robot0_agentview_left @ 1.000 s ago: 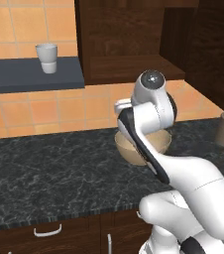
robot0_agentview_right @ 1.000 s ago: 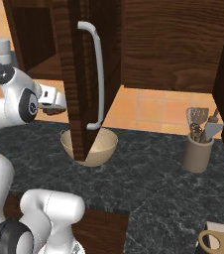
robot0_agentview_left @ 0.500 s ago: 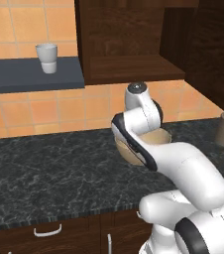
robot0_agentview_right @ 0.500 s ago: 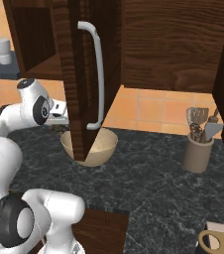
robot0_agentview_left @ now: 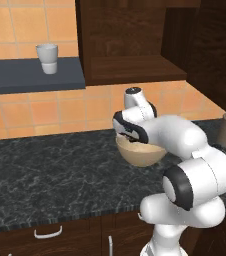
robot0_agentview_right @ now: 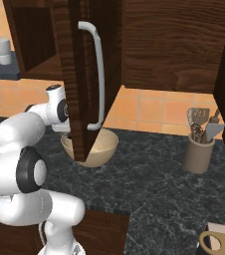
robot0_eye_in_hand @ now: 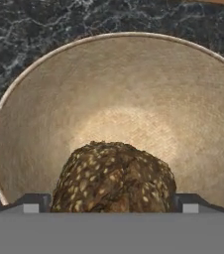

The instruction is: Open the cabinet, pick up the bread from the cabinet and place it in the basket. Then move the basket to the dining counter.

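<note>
Arm bent fwd & down – gripper [robot0_eye_in_hand: 112,201] jaws spread wide.

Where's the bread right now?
In the hand view the bread sits between the open fingers, directly over the inside of the basket on the black counter.

I am in a kitchen: orange wall tiles [robot0_agentview_left: 30,107], a dark stone counter [robot0_agentview_left: 50,175], wood cabinets [robot0_agentview_right: 174,45], a pot of cooking tools [robot0_agentview_right: 200,142]
</note>
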{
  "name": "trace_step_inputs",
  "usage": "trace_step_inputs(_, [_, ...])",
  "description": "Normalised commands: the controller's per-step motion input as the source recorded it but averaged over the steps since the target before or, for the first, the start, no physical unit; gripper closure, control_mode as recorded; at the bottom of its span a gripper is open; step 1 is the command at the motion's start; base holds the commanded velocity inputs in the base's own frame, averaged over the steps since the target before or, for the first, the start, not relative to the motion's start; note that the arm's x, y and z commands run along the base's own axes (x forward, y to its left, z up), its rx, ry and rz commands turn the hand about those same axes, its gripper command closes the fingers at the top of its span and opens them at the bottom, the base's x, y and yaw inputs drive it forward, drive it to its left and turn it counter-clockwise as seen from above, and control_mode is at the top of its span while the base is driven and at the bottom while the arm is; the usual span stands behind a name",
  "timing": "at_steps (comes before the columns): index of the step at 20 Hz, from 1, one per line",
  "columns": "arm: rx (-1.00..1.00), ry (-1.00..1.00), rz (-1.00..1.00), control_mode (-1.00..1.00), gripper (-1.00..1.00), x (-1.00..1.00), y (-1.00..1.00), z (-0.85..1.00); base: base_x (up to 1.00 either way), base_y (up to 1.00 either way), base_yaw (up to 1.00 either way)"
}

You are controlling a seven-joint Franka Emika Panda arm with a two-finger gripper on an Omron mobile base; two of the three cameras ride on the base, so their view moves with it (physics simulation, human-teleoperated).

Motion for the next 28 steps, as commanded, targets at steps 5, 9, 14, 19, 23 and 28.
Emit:
trace_step_inputs(5, [0.03,0.23,-0.10,-1.00,1.00,0.50,-0.36,-0.41,0.00,0.00,0.00])
trace_step_inputs(9, [0.01,0.16,-0.06,-1.00,1.00,0.21,-0.22,-0.52,0.00,0.00,0.00])
trace_step_inputs(14, [0.01,0.02,-0.01,-1.00,1.00,0.03,-0.23,-0.45,0.00,0.00,0.00])
trace_step_inputs(19, [0.03,0.00,0.00,-1.00,1.00,0.00,-0.21,-0.44,0.00,0.00,0.00])
trace_step_inputs(23, [0.03,0.00,0.00,-1.00,1.00,0.00,-0.01,-0.35,0.00,0.00,0.00])
trace_step_inputs(28, [0.00,0.00,0.00,-1.00,-1.00,0.03,0.00,-0.12,0.00,0.00,0.00])
